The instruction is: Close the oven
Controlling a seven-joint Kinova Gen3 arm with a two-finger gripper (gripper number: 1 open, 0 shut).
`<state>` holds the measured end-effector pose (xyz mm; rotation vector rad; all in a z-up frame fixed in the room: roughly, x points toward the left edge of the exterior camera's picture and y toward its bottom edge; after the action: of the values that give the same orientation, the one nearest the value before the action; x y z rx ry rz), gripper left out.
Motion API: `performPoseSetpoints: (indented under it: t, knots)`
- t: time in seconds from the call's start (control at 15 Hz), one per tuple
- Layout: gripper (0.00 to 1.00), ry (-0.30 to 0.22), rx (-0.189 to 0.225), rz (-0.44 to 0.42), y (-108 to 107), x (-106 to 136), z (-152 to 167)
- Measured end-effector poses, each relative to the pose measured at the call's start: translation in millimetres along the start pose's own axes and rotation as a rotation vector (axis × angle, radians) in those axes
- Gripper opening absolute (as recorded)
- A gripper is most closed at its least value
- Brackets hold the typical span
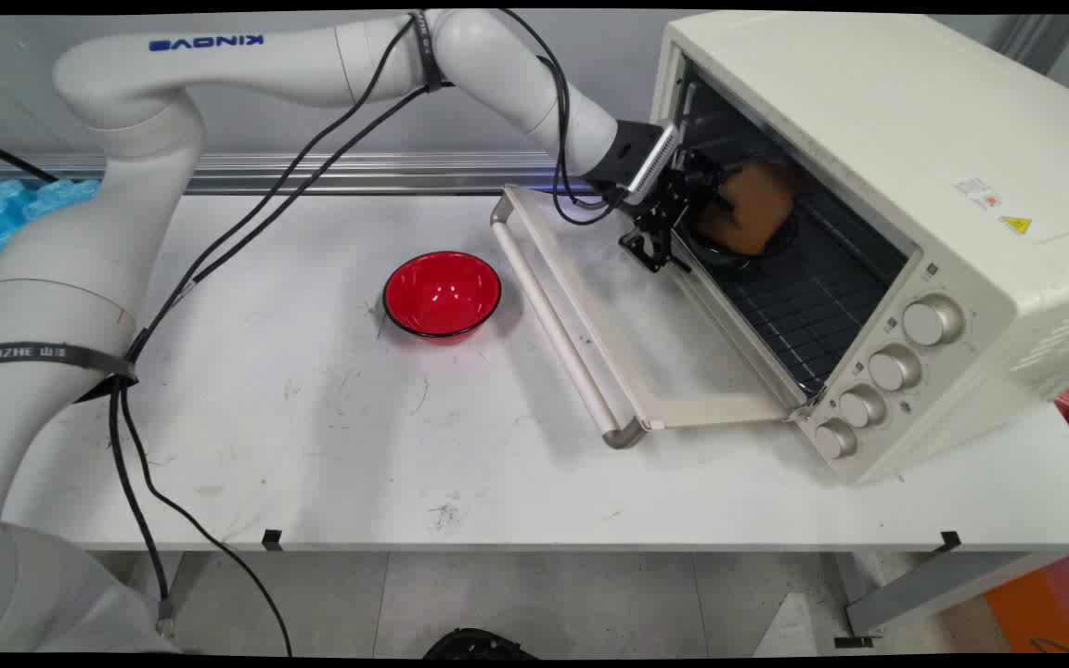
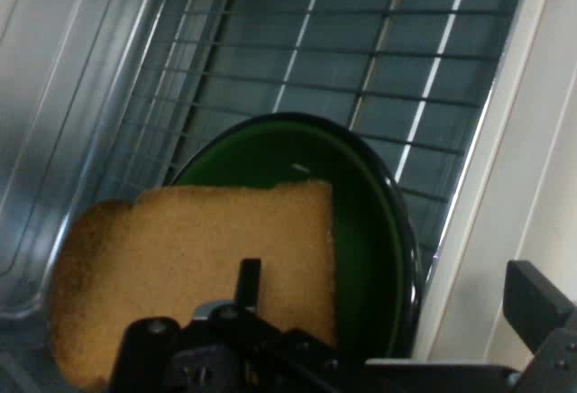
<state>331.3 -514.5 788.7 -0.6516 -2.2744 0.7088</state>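
My gripper point(image 1: 694, 199) reaches into the open cream toaster oven point(image 1: 869, 111). Just past it, a brown slice of bread point(image 1: 753, 209) leans tilted over a dark green bowl point(image 1: 729, 255) on the wire rack point(image 1: 794, 306). In the hand view the bread point(image 2: 198, 267) lies across the left part of the green bowl point(image 2: 374, 222), its broad face toward the camera. The gripper point(image 2: 388, 285) is open: one finger stands in front of the bread's face, the other far off at the right edge. Whether a finger touches the bread I cannot tell.
The oven door point(image 1: 590, 306) lies folded down flat on the table, its handle bar pointing left. A red bowl point(image 1: 442, 292) stands on the white table left of the door. Several knobs point(image 1: 878, 371) line the oven's front right. Black cables hang from the arm.
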Motion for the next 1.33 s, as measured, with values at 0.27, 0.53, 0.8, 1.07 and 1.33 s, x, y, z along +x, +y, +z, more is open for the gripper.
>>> performPoseSetpoints:
  t: [0.27, 0.53, 0.8, 1.07, 1.33]
  knots:
    - [1.00, -0.011, 0.014, -0.036, 0, 5, -15]
    - [1.00, -0.019, 0.031, -0.112, 0, 16, -38]
    - [1.00, -0.028, 0.043, -0.224, 4, 26, -69]
    - [1.00, -0.048, 0.053, -0.384, 11, 34, -103]
    - [1.00, -0.083, 0.065, -0.524, 19, 36, -134]
